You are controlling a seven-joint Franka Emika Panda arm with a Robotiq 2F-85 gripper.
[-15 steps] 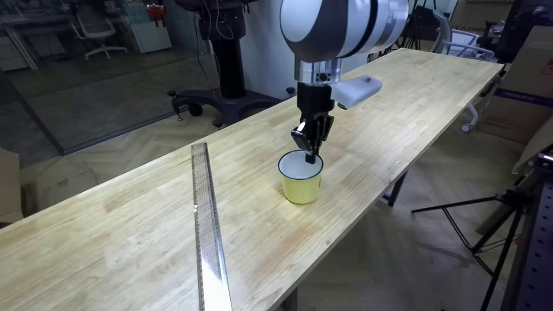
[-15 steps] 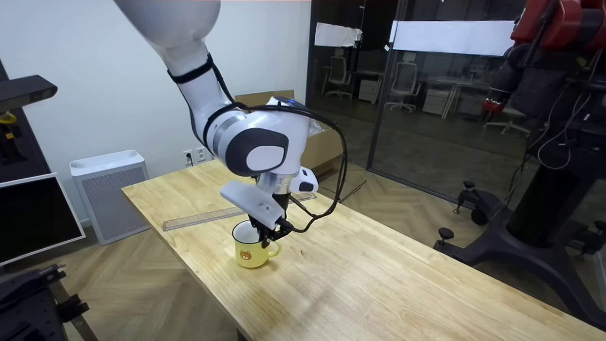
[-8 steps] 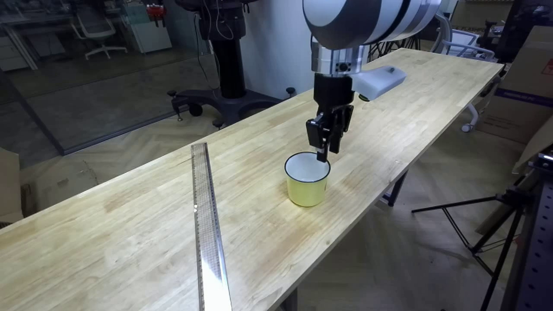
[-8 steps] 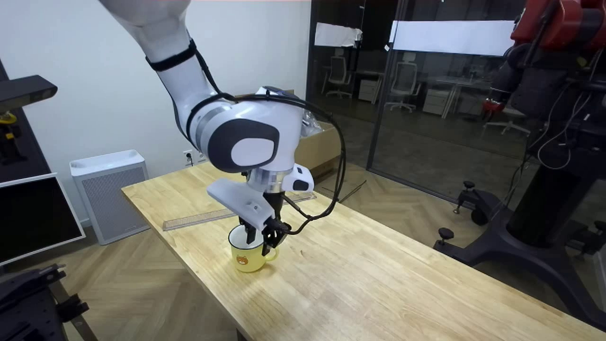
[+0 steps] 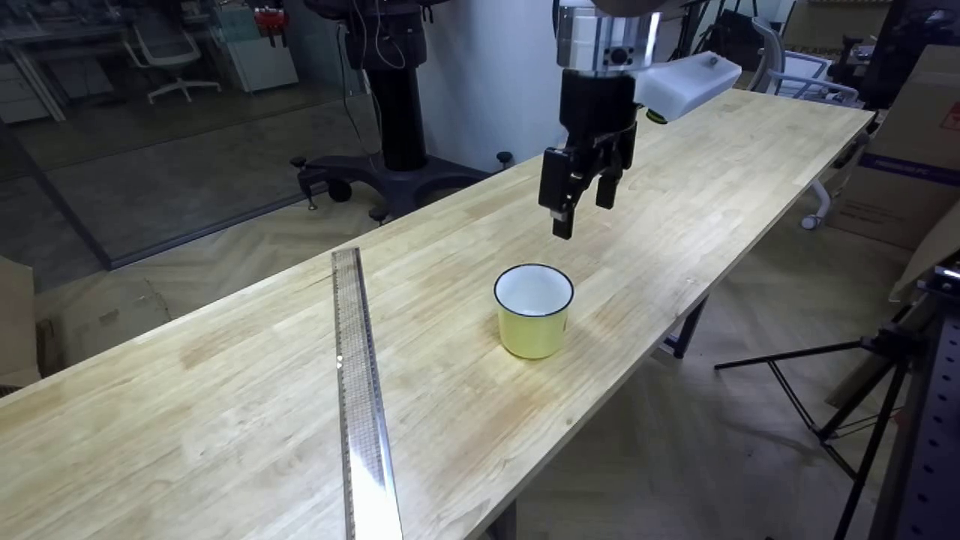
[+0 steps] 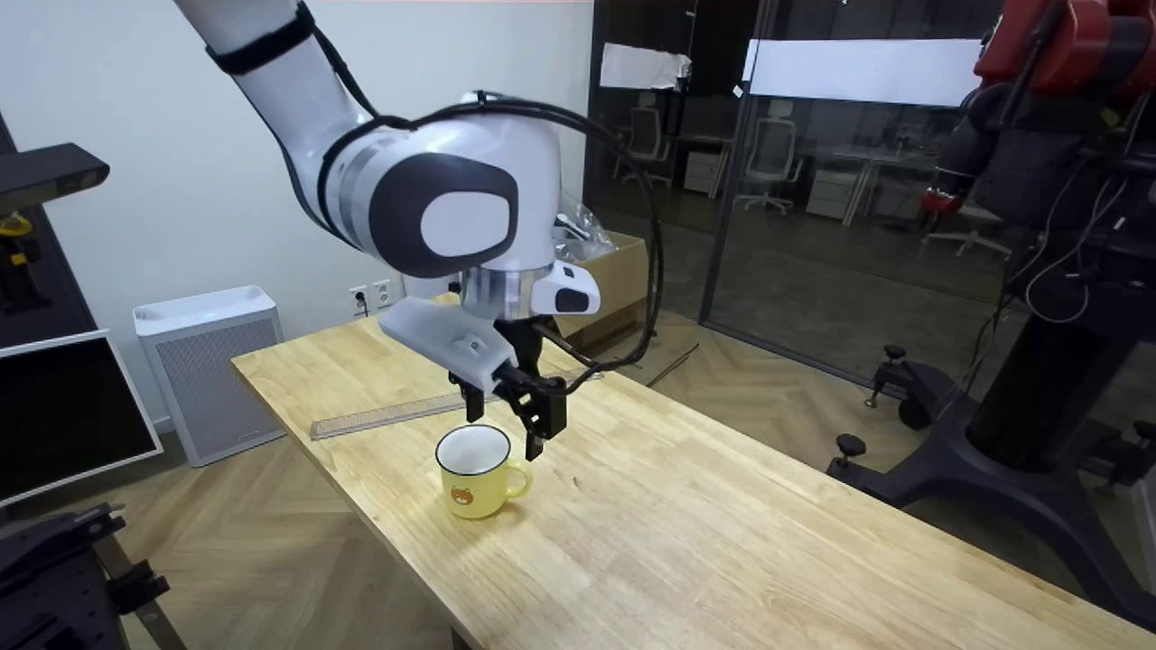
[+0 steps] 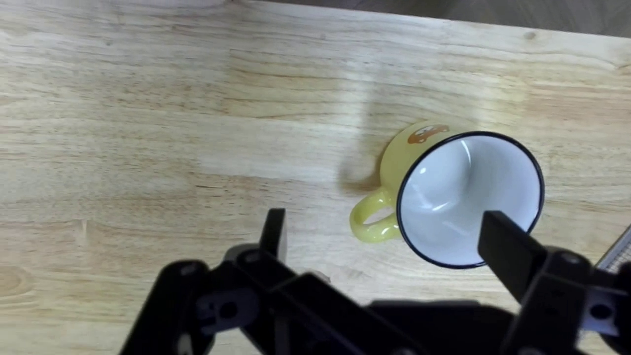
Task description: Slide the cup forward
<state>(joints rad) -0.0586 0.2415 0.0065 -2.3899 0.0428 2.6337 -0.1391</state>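
The yellow cup (image 5: 533, 330) stands upright on the surface (image 5: 442, 360), its white inside showing; higher up, the jaws gape wide. A cardboard box (image 6: 623, 275) holds clear plastic (image 6: 585, 238).

One yellow cup (image 5: 532, 337), one handle (image 7: 372, 233). One ruler (image 5: 360, 375). One wooden surface (image 5: 225, 390). One white arm (image 6: 465, 224), one pair of jaws. One white-framed screen (image 6: 68, 415).

cup (image 7: 456, 199): yellow, orange print, white inside, black rim | hand (image 5: 584, 217): black

Cup (image 7: 453, 197): rim partly hidden by fingers (image 7: 510, 254), wrist view. Ruler (image 5: 363, 394): end cut off, in an exterior view. Arm (image 6: 465, 212): cut off, both exterior views.
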